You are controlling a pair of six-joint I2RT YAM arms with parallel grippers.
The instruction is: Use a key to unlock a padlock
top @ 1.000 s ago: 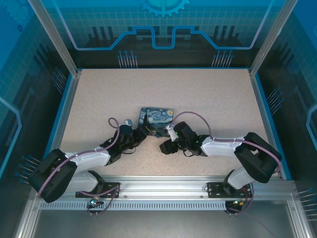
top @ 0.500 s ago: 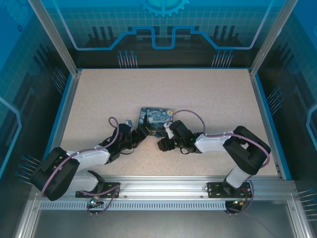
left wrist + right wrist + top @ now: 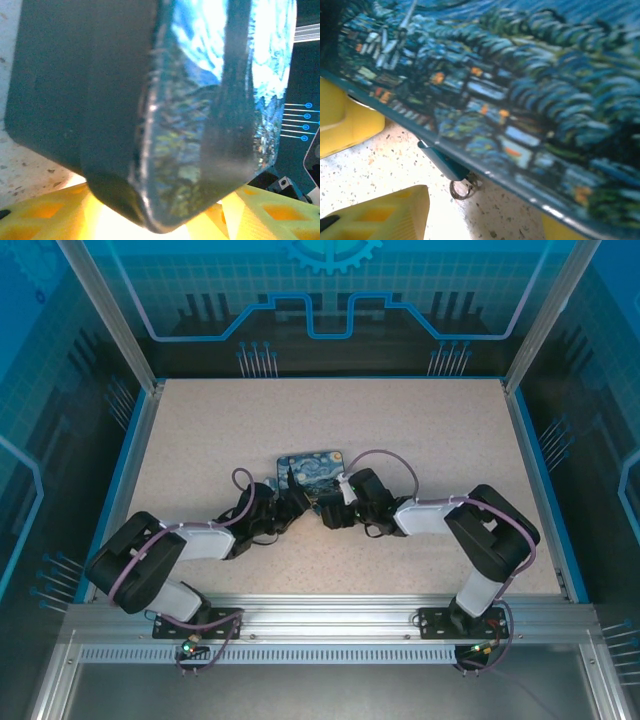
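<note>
While the left tool [image 3: 289,503] straddles the painted box [image 3: 310,471], grip unclear, and the right tool [image 3: 328,512] stands released beside its clasp ring [image 3: 462,189]: best steady the box, clasp clear of worktop [image 3: 400,430]; padlock, key too small to tell.

- The surface [image 3: 330,420] is a pale, speckled beige board, evenly lit from above.
- A thin blue rim [image 3: 330,379] edges it at 12 o'clock and runs down the 9 and 3 o'clock sides.
- The back wall [image 3: 200,290] at 12 o'clock is a dark teal panel printed with light-blue circuit lines and a gear emblem [image 3: 332,252].
- Silver aluminium posts [image 3: 108,315] slant upward at 10 and 2 o'clock.
- The side walls [image 3: 40,440] at 9 and 3 o'clock carry similar printing.
- A slotted aluminium rail [image 3: 330,615] spans 6 o'clock.
</note>
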